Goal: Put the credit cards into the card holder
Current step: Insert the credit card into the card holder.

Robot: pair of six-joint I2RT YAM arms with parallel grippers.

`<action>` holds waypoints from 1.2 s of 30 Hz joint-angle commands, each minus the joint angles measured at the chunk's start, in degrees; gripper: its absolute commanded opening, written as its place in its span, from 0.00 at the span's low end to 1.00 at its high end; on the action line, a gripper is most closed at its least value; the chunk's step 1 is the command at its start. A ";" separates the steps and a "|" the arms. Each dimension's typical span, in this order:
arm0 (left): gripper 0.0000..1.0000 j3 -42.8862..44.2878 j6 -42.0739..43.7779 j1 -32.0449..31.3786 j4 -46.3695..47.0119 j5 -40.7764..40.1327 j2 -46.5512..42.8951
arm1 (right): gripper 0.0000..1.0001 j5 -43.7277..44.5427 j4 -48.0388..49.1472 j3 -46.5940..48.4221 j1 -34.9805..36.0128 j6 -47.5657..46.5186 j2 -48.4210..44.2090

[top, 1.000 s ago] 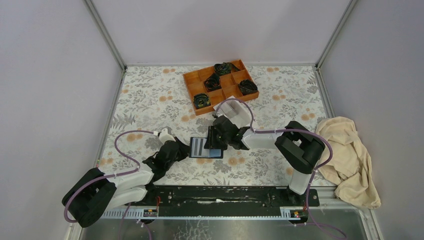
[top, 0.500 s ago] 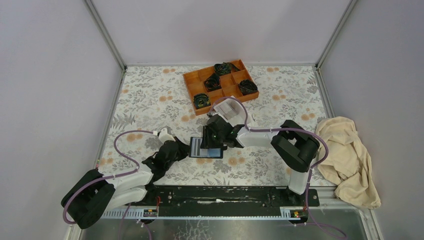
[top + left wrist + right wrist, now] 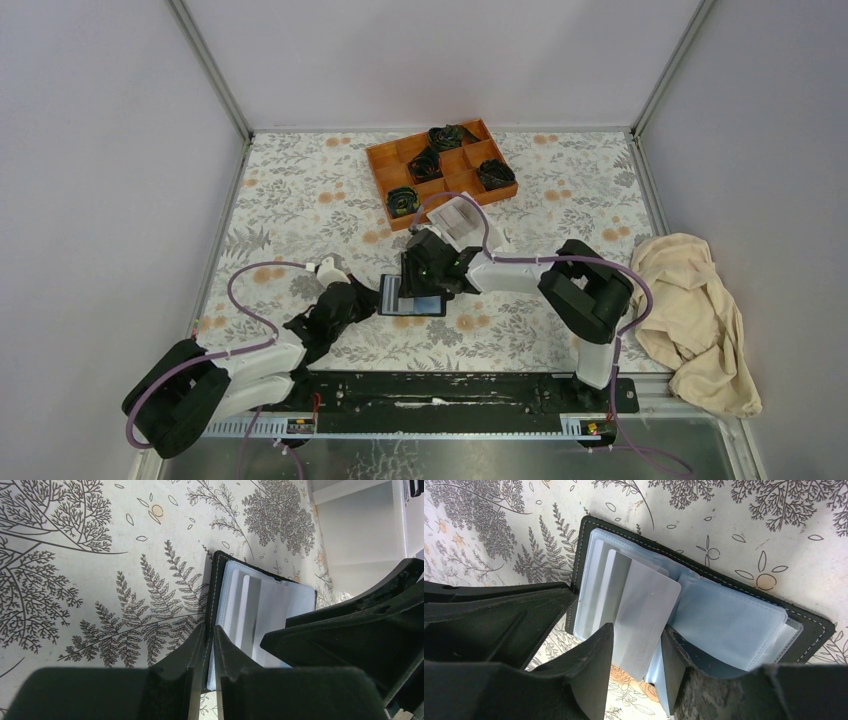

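Left gripper [image 3: 210,652]: clamps holder [image 3: 806,626] edge
Right gripper [image 3: 638,636]: has slid left over holder; grip on card [image 3: 644,605] unclear
Card: seemingly not fully pocketed

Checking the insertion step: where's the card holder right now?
In the top view, the card holder lies open near the middle of the table, its left edge pinched by the left gripper, with the right gripper just above it.
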 commanded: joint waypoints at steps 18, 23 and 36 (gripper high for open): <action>0.17 -0.47 0.59 0.16 -0.62 -0.29 -5.15 | 0.51 6.21 -0.55 -0.50 2.37 -1.52 -3.53; 0.17 -1.45 0.27 0.16 -0.25 -0.46 -4.98 | 0.55 7.37 -0.04 -1.83 2.45 -1.99 -5.85; 0.17 -2.61 0.00 0.15 0.78 -0.63 -4.48 | 0.24 10.02 1.77 -4.65 2.38 -1.96 -7.55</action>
